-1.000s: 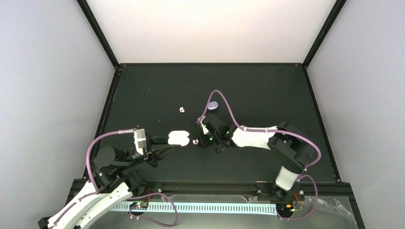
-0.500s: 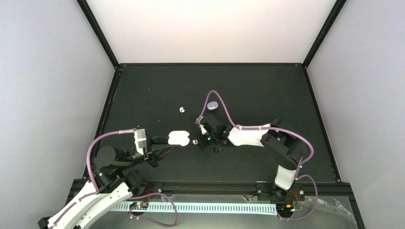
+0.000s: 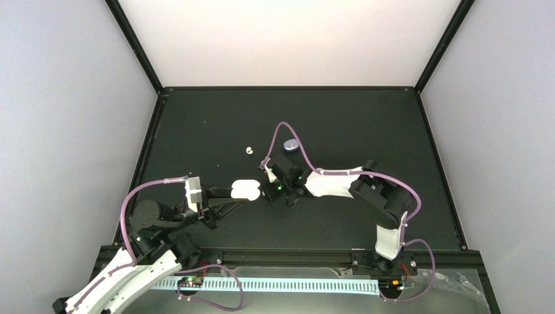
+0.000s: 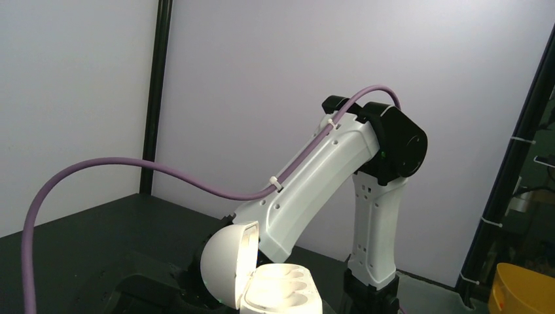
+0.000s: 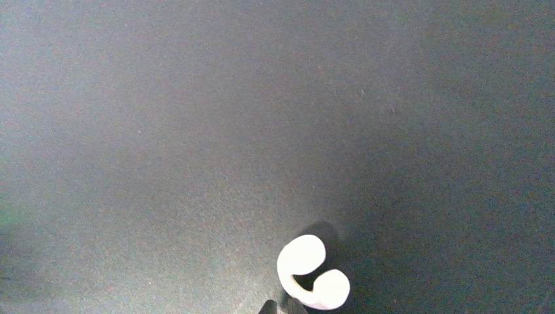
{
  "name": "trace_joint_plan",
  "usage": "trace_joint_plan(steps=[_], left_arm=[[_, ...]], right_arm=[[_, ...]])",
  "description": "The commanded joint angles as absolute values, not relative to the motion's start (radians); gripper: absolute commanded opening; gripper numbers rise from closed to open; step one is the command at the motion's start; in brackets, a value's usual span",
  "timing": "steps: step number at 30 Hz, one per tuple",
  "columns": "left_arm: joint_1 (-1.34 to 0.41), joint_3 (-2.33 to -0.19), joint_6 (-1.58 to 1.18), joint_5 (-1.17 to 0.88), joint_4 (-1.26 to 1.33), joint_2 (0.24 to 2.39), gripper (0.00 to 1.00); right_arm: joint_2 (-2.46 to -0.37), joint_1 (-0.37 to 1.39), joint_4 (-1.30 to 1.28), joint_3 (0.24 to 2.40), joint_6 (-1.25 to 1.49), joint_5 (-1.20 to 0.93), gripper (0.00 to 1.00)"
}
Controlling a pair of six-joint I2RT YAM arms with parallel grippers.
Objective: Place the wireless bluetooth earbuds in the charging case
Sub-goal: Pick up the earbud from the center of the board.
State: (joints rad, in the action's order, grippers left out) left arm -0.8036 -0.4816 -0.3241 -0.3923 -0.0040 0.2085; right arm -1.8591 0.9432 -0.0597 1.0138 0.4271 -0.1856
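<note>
Even, diffuse overhead light washes the pale back wall (image 3: 288, 39) nearly white against the dark matte table (image 3: 366, 124), the open white charging case (image 4: 281, 291) glows overexposed, and the white earbud (image 5: 311, 271) throws a soft shadow on grainy, slightly blurred ground.

Black matte desk (image 3: 196, 131). Lying on it, apart from each other: two white earbuds (image 3: 249, 150), one lilac oval item (image 3: 290, 145).

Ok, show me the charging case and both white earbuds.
Charging case (image 4: 283, 296), left wrist view, tray.
Near white earbud (image 5: 301, 256), right wrist view, upper lobe.
Far white earbud (image 3: 249, 150), top view, middle.
</note>
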Motion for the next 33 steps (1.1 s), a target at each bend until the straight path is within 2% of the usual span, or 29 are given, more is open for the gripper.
trace_joint_plan(steps=[1,10,18,33], left_arm=[[-0.807,-0.482,-0.316,-0.379,-0.008,0.191,0.01],[-0.808,-0.482,-0.319,-0.378,-0.003,0.195,0.01],[-0.807,-0.483,-0.317,-0.373,-0.006,0.194,0.02],[-0.807,-0.492,-0.319,-0.373,-0.018,0.187,0.02]], right_arm=[[-1.887,0.950,-0.072,1.068,0.393,-0.198,0.04],[-1.892,0.950,-0.090,1.126,0.361,-0.251,0.04],[-1.820,0.950,-0.147,1.128,0.304,-0.214,0.19],[-1.916,0.949,-0.224,1.234,0.312,-0.243,0.23]])
